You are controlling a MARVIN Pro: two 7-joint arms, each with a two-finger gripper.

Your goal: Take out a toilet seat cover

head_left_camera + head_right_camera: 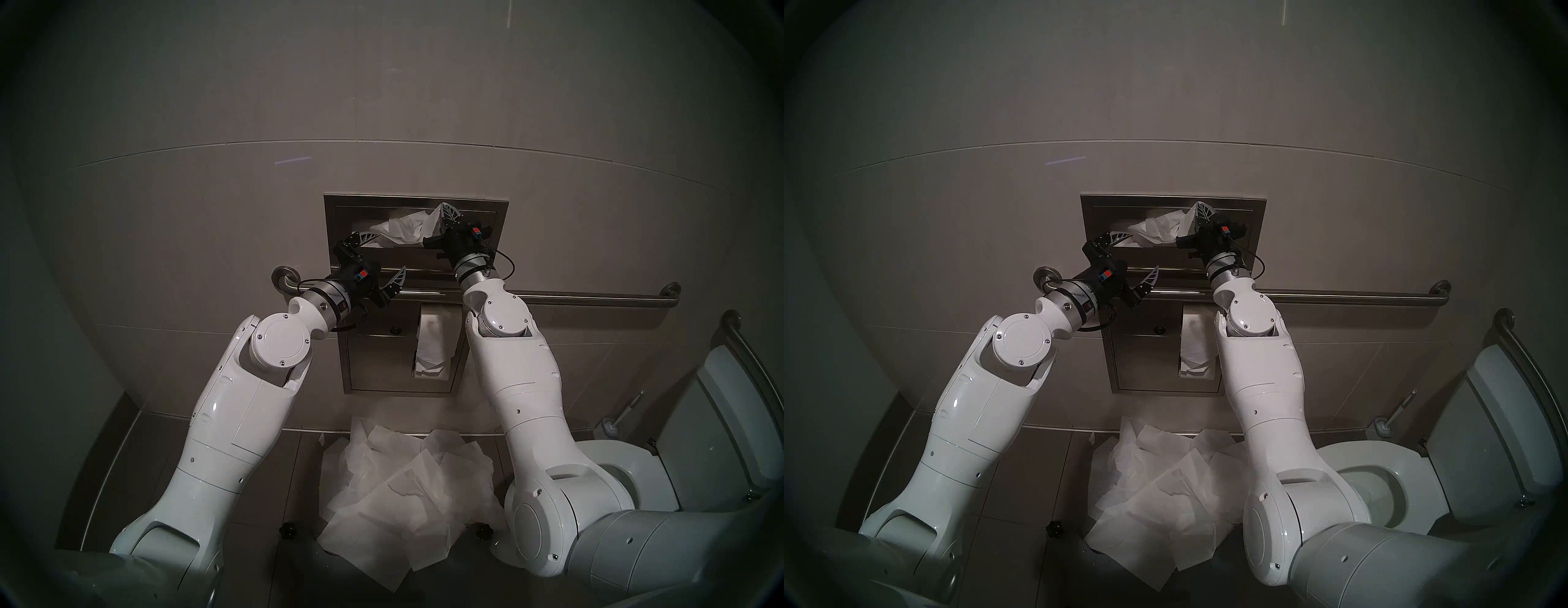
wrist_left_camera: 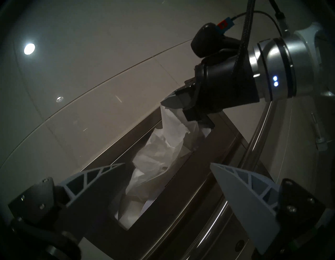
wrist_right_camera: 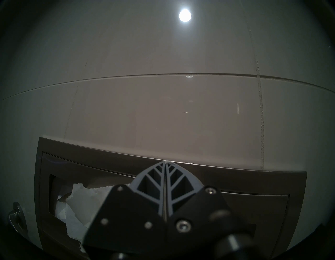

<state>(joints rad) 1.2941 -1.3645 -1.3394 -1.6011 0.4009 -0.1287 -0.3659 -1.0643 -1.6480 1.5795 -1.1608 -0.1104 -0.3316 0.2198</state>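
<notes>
The toilet seat cover [image 1: 403,229] is a crumpled thin white sheet bulging out of the slot of a steel wall dispenser [image 1: 335,220]. It also shows in the head right view [image 1: 1161,227], the left wrist view [image 2: 155,156] and the right wrist view [image 3: 79,197]. My right gripper [image 1: 443,208] points up at the slot's right end, shut on the sheet's right edge [image 2: 168,118]; its fingers are pressed together [image 3: 165,162]. My left gripper [image 1: 390,253] is wide open at the slot's left end, its upper finger beside the paper, holding nothing [image 2: 168,164].
A toilet paper roll [image 1: 432,348] hangs in the lower steel panel. A grab bar [image 1: 594,297] crosses the wall under both wrists. A heap of white sheets [image 1: 407,488] lies on the floor below. A toilet [image 1: 700,446] and a brush [image 1: 611,424] stand at the right.
</notes>
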